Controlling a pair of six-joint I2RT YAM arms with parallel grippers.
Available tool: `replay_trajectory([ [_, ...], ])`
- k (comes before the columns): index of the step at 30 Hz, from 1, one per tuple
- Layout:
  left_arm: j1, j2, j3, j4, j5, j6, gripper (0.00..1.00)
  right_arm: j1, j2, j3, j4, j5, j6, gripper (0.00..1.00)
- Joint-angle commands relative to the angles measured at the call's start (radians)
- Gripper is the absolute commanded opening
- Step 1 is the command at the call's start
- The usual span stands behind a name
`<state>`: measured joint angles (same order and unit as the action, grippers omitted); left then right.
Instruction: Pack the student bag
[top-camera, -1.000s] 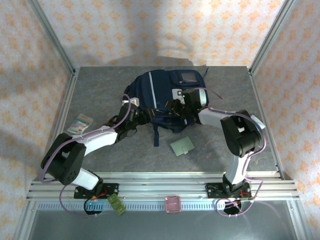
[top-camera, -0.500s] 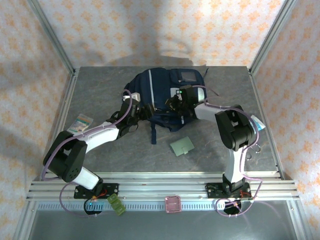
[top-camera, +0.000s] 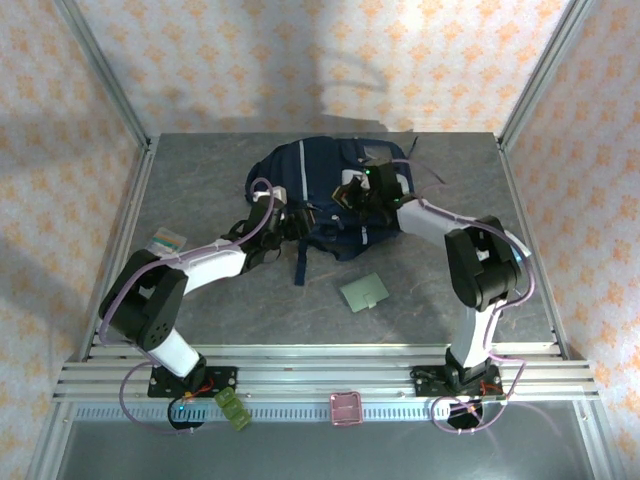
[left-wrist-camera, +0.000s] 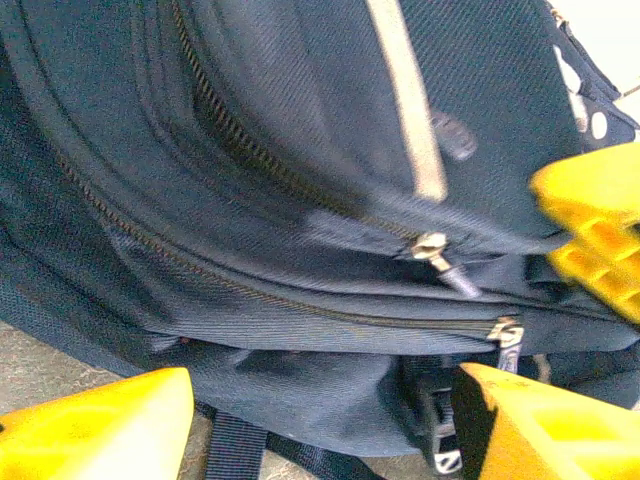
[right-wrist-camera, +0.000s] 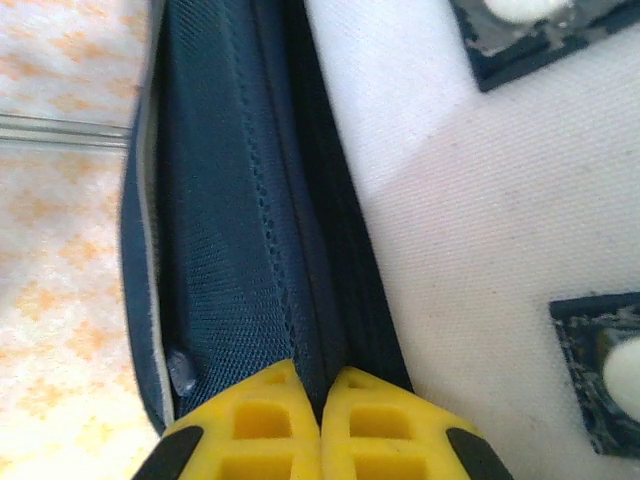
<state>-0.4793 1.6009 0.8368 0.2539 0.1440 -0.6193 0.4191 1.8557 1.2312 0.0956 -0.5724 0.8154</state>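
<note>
The student bag (top-camera: 318, 180), navy with pale stripes, lies at the back middle of the table. My left gripper (top-camera: 288, 224) is at its near left edge, open. In the left wrist view its yellow fingers (left-wrist-camera: 100, 425) stand wide apart on either side of the bag's lower seam (left-wrist-camera: 300, 330), and a zip pull (left-wrist-camera: 440, 255) hangs above. My right gripper (top-camera: 356, 192) is over the bag's front. In the right wrist view the right gripper (right-wrist-camera: 322, 385) is shut on a dark fold of the bag (right-wrist-camera: 325, 300), beside a white pocket patch (right-wrist-camera: 480, 200).
A green flat card (top-camera: 364, 292) lies on the table in front of the bag. A small packet (top-camera: 162, 245) lies at the left. A green piece (top-camera: 232, 408) and a pink piece (top-camera: 346, 408) sit on the front rail. A dark strap (top-camera: 298, 268) trails forward.
The right gripper closed on the bag's fabric and shifted toward the back. The left arm moved slightly toward the back, along the bag's edge. The bag's front has been drawn up slightly.
</note>
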Motion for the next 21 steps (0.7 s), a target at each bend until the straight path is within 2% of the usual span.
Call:
replay_trajectory([
  [1,-0.019,0.001,0.058,0.025,-0.049,0.027,0.69,-0.026,-0.094,0.018,0.126,-0.047,0.027,0.00],
  [8,-0.034,0.017,0.168,-0.072,-0.126,0.124,0.69,-0.023,-0.113,-0.016,0.190,-0.081,0.060,0.00],
  [11,-0.034,0.074,0.197,-0.122,-0.158,0.137,0.62,-0.023,-0.135,-0.034,0.216,-0.074,0.076,0.00],
  [15,-0.034,0.115,0.136,-0.073,-0.137,0.108,0.51,-0.026,-0.156,-0.029,0.220,-0.061,0.087,0.00],
  [19,-0.038,0.110,0.033,0.008,-0.142,0.083,0.51,-0.029,-0.161,-0.003,0.207,-0.048,0.082,0.00],
  [21,-0.038,0.088,-0.018,0.052,-0.144,0.077,0.54,-0.031,-0.157,0.006,0.205,-0.047,0.081,0.00],
])
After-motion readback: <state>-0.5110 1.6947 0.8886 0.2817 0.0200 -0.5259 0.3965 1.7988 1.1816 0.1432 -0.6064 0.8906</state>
